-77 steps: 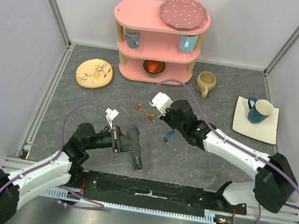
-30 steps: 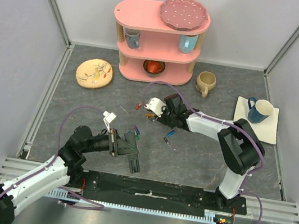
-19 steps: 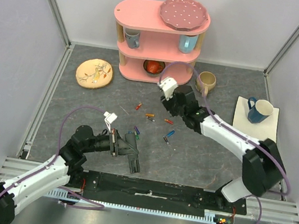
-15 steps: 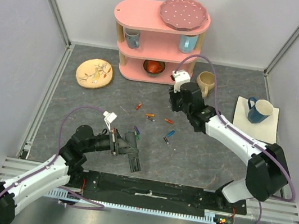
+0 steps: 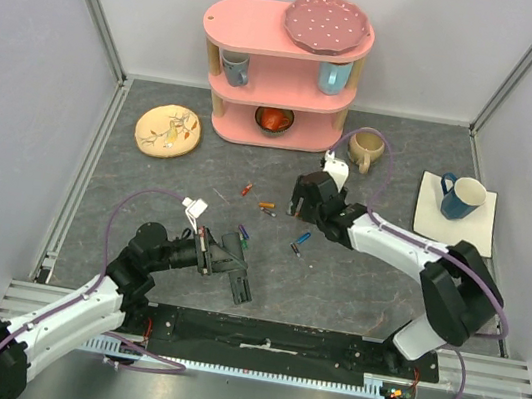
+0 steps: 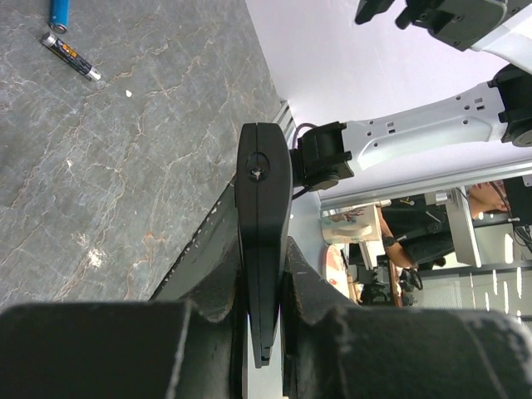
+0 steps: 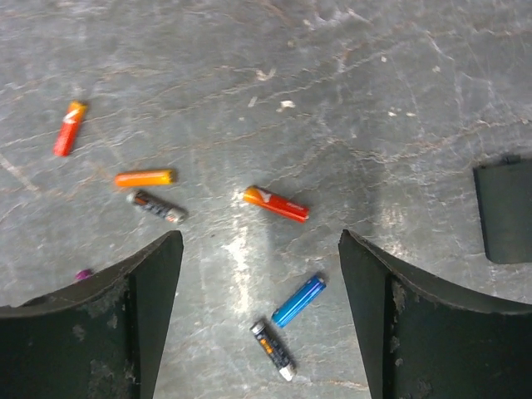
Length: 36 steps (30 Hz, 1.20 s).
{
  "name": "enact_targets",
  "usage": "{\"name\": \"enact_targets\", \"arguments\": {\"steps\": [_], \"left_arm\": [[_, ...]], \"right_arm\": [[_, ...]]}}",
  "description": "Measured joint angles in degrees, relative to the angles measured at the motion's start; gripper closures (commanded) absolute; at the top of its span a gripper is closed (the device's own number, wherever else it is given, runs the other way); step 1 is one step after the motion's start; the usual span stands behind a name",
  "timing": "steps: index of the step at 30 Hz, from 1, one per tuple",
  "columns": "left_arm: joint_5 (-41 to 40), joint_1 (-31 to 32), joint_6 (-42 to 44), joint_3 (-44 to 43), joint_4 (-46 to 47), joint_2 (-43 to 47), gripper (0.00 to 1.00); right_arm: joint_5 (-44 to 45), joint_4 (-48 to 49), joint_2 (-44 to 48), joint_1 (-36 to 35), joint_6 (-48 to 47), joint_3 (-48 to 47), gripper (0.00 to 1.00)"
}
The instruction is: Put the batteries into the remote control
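Observation:
The remote control (image 5: 239, 279), a slim black bar, is clamped between my left gripper's (image 5: 220, 257) fingers above the table. In the left wrist view the remote control (image 6: 263, 199) is edge-on and the left gripper (image 6: 264, 278) is shut on it. Loose batteries lie on the grey table: red (image 7: 276, 204), blue (image 7: 298, 301), black (image 7: 273, 350), orange (image 7: 145, 177) and another red (image 7: 69, 127). My right gripper (image 7: 259, 239) hangs open and empty over the red, blue and black ones. From above, the right gripper (image 5: 304, 198) is beside the blue battery (image 5: 303, 237).
A pink shelf (image 5: 283, 71) with mugs and a plate stands at the back. A beige mug (image 5: 364, 148), a yellow plate (image 5: 168, 130) and a blue mug (image 5: 463, 196) on a white tile surround the work area. A flat black piece (image 7: 505, 210) lies right of the batteries.
My right gripper rose from the batteries toward the shelf, then came back over them with its jaws spread wide. The left gripper has kept still with the remote control.

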<state>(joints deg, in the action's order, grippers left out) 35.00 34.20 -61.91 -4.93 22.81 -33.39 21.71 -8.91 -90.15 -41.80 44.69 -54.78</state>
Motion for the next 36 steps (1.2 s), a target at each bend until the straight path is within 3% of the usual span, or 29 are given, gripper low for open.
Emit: {"name": "enact_targets", "arguments": {"steps": [10, 18, 36], "left_arm": [[-0.6, 0.0, 0.0, 0.1, -0.5, 0.1, 0.98], [-0.7, 0.0, 0.0, 0.1, -2.0, 0.9, 0.98], [-1.0, 0.0, 0.1, 0.1, -3.0, 0.9, 0.98]], "right_arm": [[6.2, -3.1, -8.9, -1.0, 9.8, -3.1, 0.27], [7.9, -3.8, -13.1, -2.7, 10.9, -8.0, 0.27], [10.5, -7.7, -17.2, -2.7, 12.3, -9.4, 0.29]]}}
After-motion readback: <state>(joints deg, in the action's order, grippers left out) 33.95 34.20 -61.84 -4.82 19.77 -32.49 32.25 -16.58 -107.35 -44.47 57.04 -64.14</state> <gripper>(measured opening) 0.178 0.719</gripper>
